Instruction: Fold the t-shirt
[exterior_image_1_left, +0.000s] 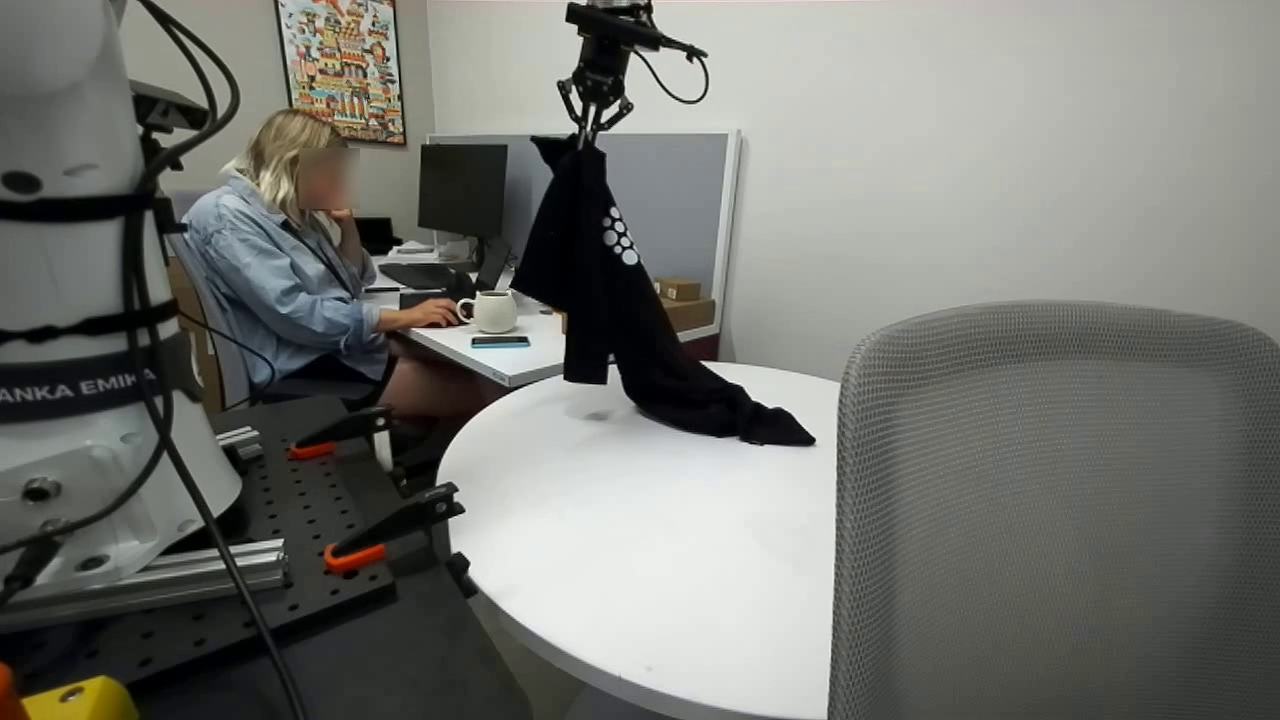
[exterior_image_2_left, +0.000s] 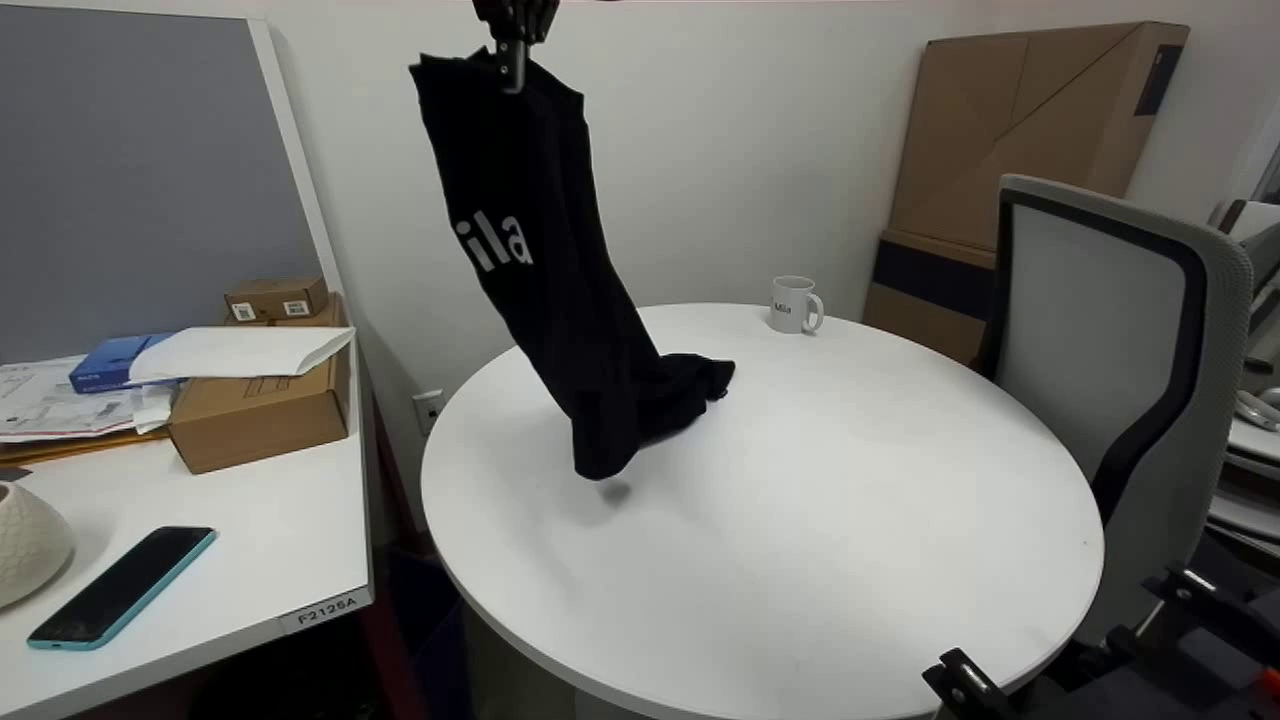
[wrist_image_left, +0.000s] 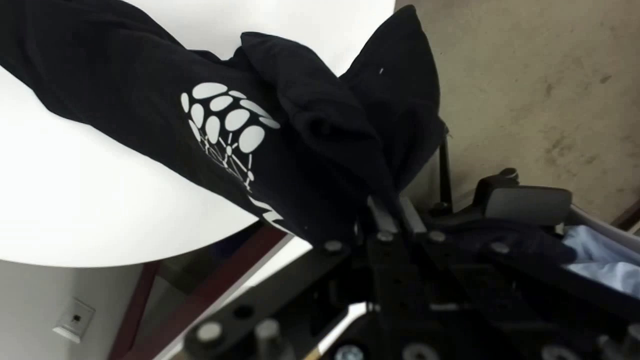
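Black T-shirt (exterior_image_1_left: 640, 325), gripped by the pincer (exterior_image_1_left: 586, 142), one end on the round desk (exterior_image_1_left: 640, 530); best lowered slowly, held taut against creasing.

In an exterior view the gripper (exterior_image_2_left: 512, 80) pinches the shirt (exterior_image_2_left: 560, 270) near its top; white letters (exterior_image_2_left: 491, 238) on it read "ila". Its far end lies on the table (exterior_image_2_left: 800, 520); the nearer corner seems to hang just above. A mug (exterior_image_2_left: 790, 305) stands near the far rim; a phone (exterior_image_2_left: 125, 590) lies on the desk (exterior_image_2_left: 290, 520).
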